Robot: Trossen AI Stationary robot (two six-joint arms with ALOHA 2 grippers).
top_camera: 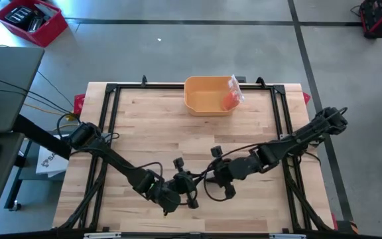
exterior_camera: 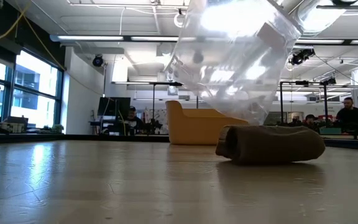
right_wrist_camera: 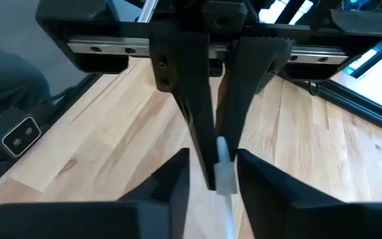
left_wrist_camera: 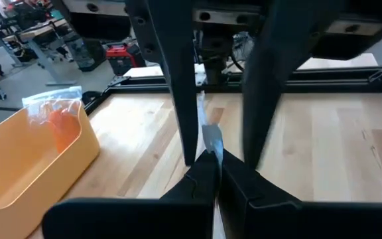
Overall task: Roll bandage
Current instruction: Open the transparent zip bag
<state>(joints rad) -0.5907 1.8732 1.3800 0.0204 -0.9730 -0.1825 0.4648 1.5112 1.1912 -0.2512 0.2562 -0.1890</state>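
Observation:
A clear plastic bag (exterior_camera: pixel 235 56) hangs tilted above the table in the low view. A rolled brown bandage (exterior_camera: pixel 269 144) lies on its side on the table at the bag's lower end; whether they touch cannot be told. My left gripper (left_wrist_camera: pixel 212 159) (top_camera: pixel 190 188) is shut on the bag's clear edge strip. My right gripper (right_wrist_camera: pixel 212 158) (top_camera: pixel 212 174) faces it and is open. Its fingers (left_wrist_camera: pixel 181 99) stand on either side of the same strip (right_wrist_camera: pixel 224 174) and are not seen to touch it. My left gripper pinches a narrow clear strip at the bag's edge (left_wrist_camera: pixel 212 138) between its two fingertips, coming from the table's left side. The bag is lifted off the table; in the low view it hangs tilted below the hold.
A yellow bin (top_camera: pixel 191 96) stands at the table's far edge with a clear pouch holding something orange (top_camera: pixel 231 97) leaning in it. A black frame (top_camera: pixel 111 106) runs round the table top. People sit at desks in the room behind.

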